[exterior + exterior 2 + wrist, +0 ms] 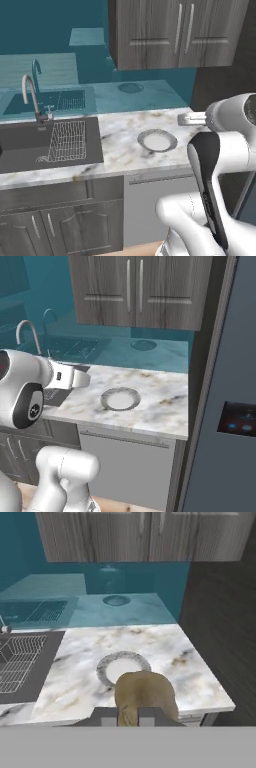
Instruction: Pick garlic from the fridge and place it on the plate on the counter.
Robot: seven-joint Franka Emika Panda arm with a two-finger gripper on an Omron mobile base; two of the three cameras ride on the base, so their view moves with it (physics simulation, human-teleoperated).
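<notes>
Hand view shows the gripper clamped on the garlic, the olive-brown lump bulging up between its dark fingertips and covering the near edge of the plate. Farther off, the plate sits on the marble counter, the sink beside it.

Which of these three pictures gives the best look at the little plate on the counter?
The right base view: the plate sits whole and unobstructed on the marble counter. The left base view also shows it whole, close beside the arm. In the hand view the garlic, shut in the gripper, covers its near edge.
</notes>
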